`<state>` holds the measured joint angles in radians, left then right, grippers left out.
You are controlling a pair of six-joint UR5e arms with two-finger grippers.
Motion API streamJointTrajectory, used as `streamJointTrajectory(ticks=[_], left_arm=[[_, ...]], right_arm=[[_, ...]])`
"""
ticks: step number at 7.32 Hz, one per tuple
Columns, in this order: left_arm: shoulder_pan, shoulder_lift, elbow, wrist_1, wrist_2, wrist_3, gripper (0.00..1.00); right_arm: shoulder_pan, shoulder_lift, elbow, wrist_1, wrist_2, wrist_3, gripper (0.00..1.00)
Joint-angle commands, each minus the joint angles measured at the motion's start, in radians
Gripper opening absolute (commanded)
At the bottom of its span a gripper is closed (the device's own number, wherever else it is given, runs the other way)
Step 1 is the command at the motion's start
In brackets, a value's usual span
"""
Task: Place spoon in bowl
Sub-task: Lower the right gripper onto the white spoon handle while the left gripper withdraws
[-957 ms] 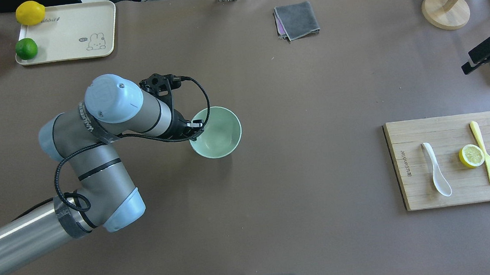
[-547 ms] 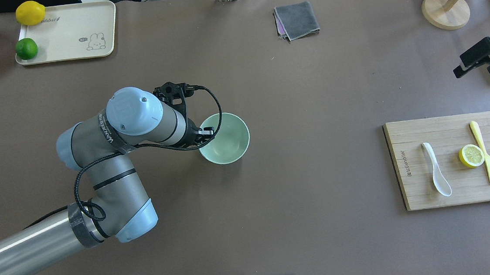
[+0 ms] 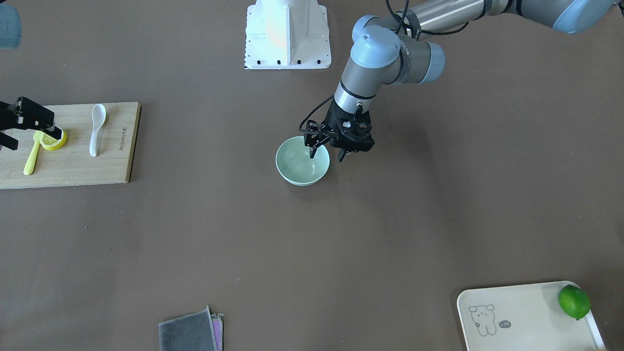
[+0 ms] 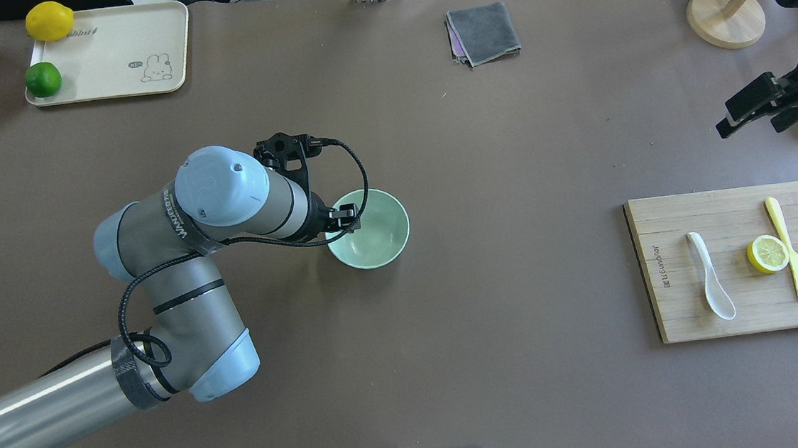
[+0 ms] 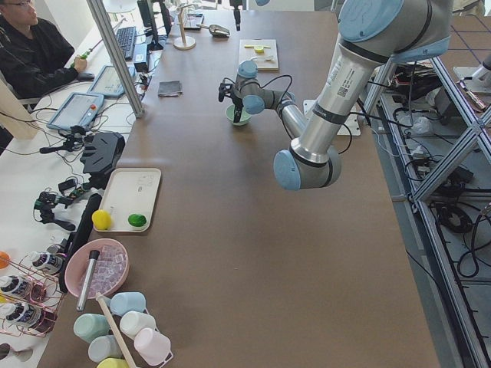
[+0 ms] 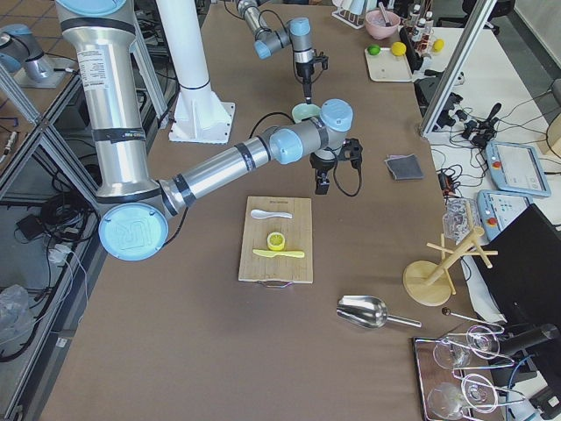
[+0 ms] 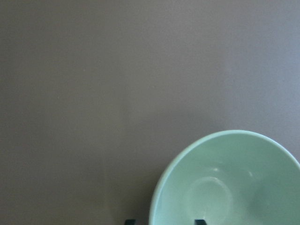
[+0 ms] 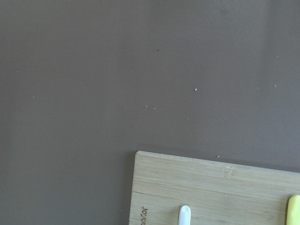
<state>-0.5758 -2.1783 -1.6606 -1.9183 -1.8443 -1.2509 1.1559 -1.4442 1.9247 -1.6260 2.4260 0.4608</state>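
Brown matte surface (image 4: 509, 172), lit evenly, with benches and cabling around it.

- Bowl (image 4: 379, 243): pale green, upright, near the middle of the surface, nothing inside.
- Left end effector (image 3: 326, 156): at the bowl's rim on the robot's left side. Fingers spread, one tip inside the bowl and the other outside on the surface side. The left wrist view shows both tips apart with the rim between them, so it is not clamping the wall.
- Spoon (image 4: 709, 276): white, lying flat on a wooden cutting board (image 4: 676, 302) on the robot's right, well apart from the bowl. Scoop towards the robot, handle pointing away.
- Also on the board: a lemon half (image 4: 768, 254), cut face up, just beside a yellow knife (image 4: 787, 247). Both are to the right of the spoon.
- Right end effector (image 4: 749, 126): raised above the surface near the far edge of the board, fingers spread, holding nothing. Its wrist view catches the board's corner and the tip of the spoon handle.
- Far left corner: a cream tray (image 4: 121, 39) carrying a lemon (image 4: 49, 21) and a lime (image 4: 43, 79).
- Far edge: a folded grey cloth (image 4: 483, 32).
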Motion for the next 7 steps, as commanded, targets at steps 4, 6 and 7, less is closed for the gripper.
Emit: streamJointTrajectory(ticks=[4, 6, 7], left_arm=[[-0.15, 0.028, -0.149, 0.131, -0.082, 0.139, 0.98], [-0.167, 0.028, -0.148, 0.169, -0.085, 0.169, 0.98], [-0.173, 0.028, -0.146, 0.17, -0.085, 0.169, 0.98]], right_arm=[[-0.191, -0.051, -0.001, 0.003, -0.142, 0.141, 1.0], [-0.229, -0.135, -0.009, 0.175, -0.153, 0.204, 1.0], [-0.269, -0.14, -0.01, 0.216, -0.198, 0.269, 1.0]])
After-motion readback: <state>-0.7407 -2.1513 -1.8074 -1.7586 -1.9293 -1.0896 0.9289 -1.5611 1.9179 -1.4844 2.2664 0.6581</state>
